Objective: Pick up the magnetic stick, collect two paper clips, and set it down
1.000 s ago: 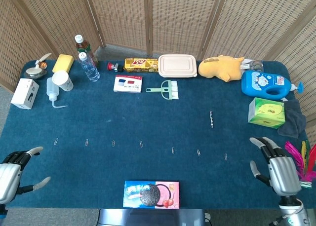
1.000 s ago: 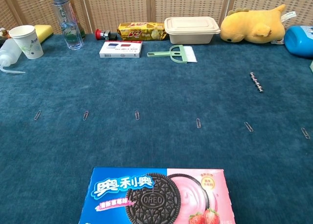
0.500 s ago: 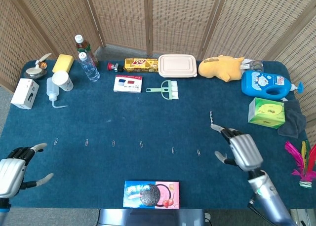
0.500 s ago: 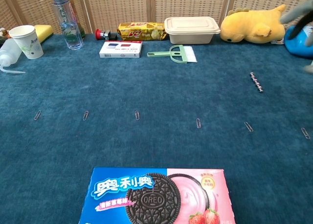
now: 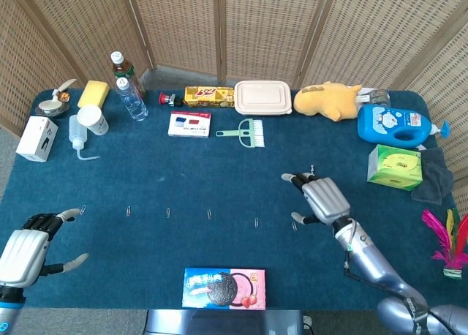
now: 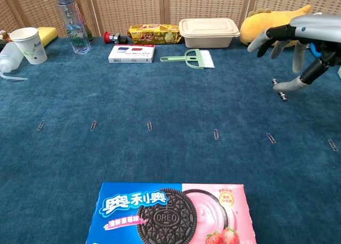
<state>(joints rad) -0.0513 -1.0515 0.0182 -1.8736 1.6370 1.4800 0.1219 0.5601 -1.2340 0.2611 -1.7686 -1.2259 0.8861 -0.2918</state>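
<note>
Moved in from rt edge toward table centre: right hand (image 5: 322,197), now over the magnetic stick (image 6: 279,89), fingers spread, holding nothing. Shifted a little too: left hand (image 5: 25,246), at approx 7 o'clock of the table (image 5: 146,159), likewise spread, nothing held. Not seen in chest view.

Stick lying flat on the cloth, approx 3 o'clock from centre, mostly hidden under rt hand in head view; only far tip showing. In chest view visible just under the thumb, long axis running roughly 11 to 5 o'clock, near end toward the robot. Contact w/ hand: cannot tell.

Counted in head view: 6 paper clips (image 5: 208,213) showing, in a left-to-right row betw. hands, nearest one (image 5: 294,225) just beside rt thumb. Chest view shows 6 as well. One stick. One Oreo box (image 5: 224,288) at 6 o'clock edge.
</note>
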